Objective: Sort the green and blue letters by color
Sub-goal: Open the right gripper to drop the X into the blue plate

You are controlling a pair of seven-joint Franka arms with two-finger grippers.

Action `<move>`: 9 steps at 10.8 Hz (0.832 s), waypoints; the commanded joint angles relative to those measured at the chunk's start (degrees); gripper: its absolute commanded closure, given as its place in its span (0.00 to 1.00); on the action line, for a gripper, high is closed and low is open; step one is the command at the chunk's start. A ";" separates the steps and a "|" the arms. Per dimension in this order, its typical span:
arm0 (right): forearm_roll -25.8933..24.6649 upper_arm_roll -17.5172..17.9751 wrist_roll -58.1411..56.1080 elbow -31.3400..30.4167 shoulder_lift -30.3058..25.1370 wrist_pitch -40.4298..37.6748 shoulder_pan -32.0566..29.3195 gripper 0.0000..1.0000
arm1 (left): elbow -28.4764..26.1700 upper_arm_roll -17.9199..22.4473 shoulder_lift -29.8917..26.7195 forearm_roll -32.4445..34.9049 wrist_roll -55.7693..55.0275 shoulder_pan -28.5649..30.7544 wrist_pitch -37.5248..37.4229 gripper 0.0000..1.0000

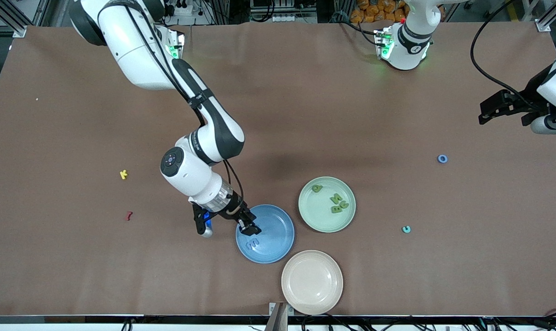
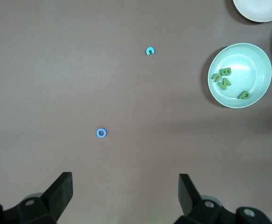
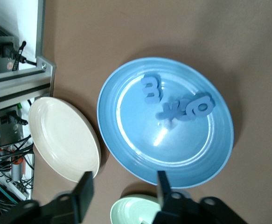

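The blue plate [image 1: 278, 230] [image 3: 187, 149] holds three blue letters [image 1: 252, 242] [image 3: 150, 88], lying close together. My right gripper [image 1: 250, 228] [image 3: 124, 191] hangs open just over that plate's rim, with nothing between its fingers. The green plate [image 1: 323, 218] [image 2: 252, 65] beside it holds several green letters [image 1: 336, 202] [image 2: 224, 78]. A blue letter O [image 1: 442, 158] [image 2: 101, 133] lies alone on the table toward the left arm's end. A teal letter C [image 1: 406, 229] [image 2: 149, 51] lies nearer the front camera. My left gripper [image 1: 484, 114] [image 2: 125, 186] waits open, high at that end.
An empty cream plate [image 1: 312, 282] [image 3: 63, 137] sits nearest the front camera, close to the table edge. A yellow letter [image 1: 123, 174] and a dark red letter [image 1: 128, 215] lie on the bare table toward the right arm's end.
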 commanded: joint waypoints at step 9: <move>-7.03 -0.83 -15.42 -2.51 -2.92 -9.42 -4.93 0.00 | 0.06 -0.03 0.32 -1.35 -0.40 0.51 1.30 0.00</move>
